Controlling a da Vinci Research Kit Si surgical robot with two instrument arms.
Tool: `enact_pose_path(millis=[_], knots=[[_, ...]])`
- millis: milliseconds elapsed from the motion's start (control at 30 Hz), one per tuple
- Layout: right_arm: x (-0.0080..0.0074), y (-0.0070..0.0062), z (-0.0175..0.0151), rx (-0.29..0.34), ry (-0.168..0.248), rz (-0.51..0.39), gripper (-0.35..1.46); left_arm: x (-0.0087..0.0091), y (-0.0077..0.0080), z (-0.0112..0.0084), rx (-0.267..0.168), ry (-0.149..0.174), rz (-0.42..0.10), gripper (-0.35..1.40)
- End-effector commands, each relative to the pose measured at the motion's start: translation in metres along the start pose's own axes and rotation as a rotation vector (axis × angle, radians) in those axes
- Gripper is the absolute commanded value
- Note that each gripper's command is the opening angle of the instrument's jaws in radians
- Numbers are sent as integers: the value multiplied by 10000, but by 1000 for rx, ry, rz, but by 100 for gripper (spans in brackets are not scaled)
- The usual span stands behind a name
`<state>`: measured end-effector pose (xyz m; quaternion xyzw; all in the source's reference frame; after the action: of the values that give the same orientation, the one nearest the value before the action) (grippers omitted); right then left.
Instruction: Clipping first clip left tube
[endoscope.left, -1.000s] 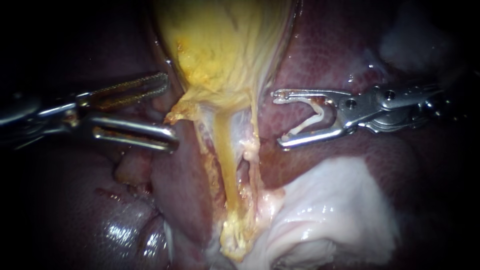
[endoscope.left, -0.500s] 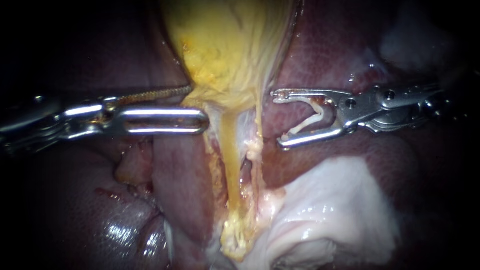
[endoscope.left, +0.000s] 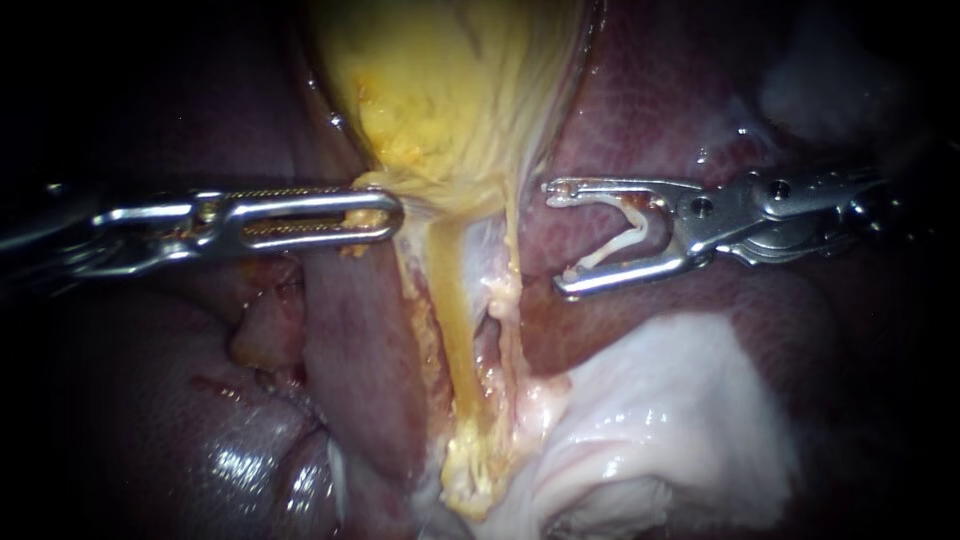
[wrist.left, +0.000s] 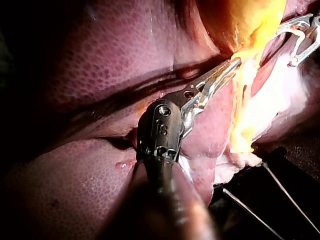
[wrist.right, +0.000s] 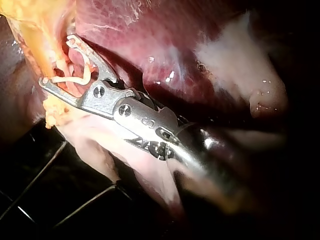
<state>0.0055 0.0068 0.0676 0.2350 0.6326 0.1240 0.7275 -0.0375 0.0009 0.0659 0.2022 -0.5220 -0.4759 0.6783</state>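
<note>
Only the wrist views catch the bench (wrist.left: 295, 220): a dark surface with thin pale wires (wrist.left: 247, 212) running across it. The liver (wrist.left: 75, 175) sits straight on it. A flap of pale tissue (wrist.left: 225, 170) at the liver's edge meets the dark part, and the wires start right at that flap.

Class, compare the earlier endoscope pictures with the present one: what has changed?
The left instrument moved toward the gallbladder, and its jaws closed on the lower edge. The right instrument, holding its clip between wide-set jaws, stayed put.
</note>
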Motion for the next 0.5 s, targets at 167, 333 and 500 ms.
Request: enact_pose_path(millis=[167, 333, 500], knots=[[0, 0, 0, 0, 0, 0, 60, -16, 0, -26, -7, -2, -13, -35], [-1, 0, 0, 1, -1, 8, 60, -15, 1, -35, -11, -6, -14, -35], [-2, -2, 1, 6, -1, 14, 60, -15, 0, -36, -13, -6, -14, -35]])
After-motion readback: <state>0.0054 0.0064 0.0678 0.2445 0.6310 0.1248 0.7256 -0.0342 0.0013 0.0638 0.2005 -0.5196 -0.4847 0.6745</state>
